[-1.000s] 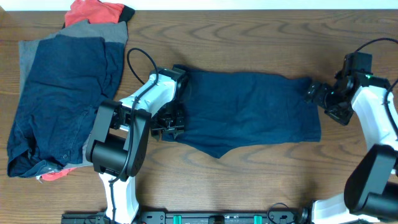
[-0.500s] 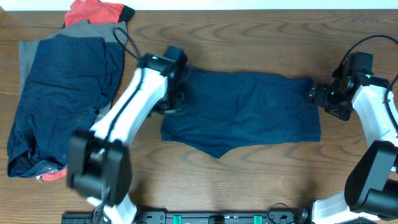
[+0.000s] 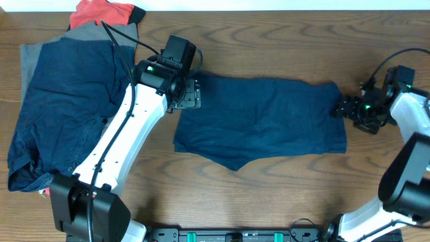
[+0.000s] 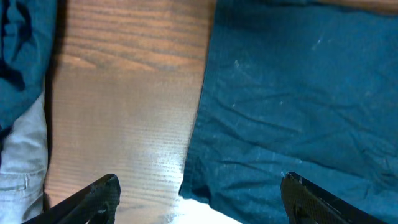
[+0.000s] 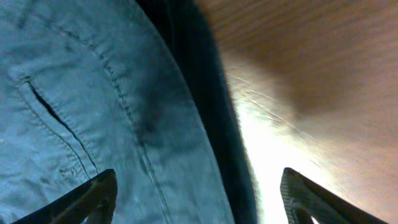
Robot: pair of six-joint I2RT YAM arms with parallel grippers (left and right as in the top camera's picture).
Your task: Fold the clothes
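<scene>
Shorts: navy, one pair, spread flat at mid-table, laid out, I judge, so a fold can start. The other clothes, a navy piece, grey and red-orange, lie stacked at the far left, apart from them, probably awaiting their turn. Left gripper: jaws wide and empty over the shorts' far-left corner. Right gripper: jaws wide at the right edge, nothing pinched that I can see; both seem placed to take opposite ends. Table: bare brown wood grain with a slight sheen, a pale strip along its far side.
</scene>
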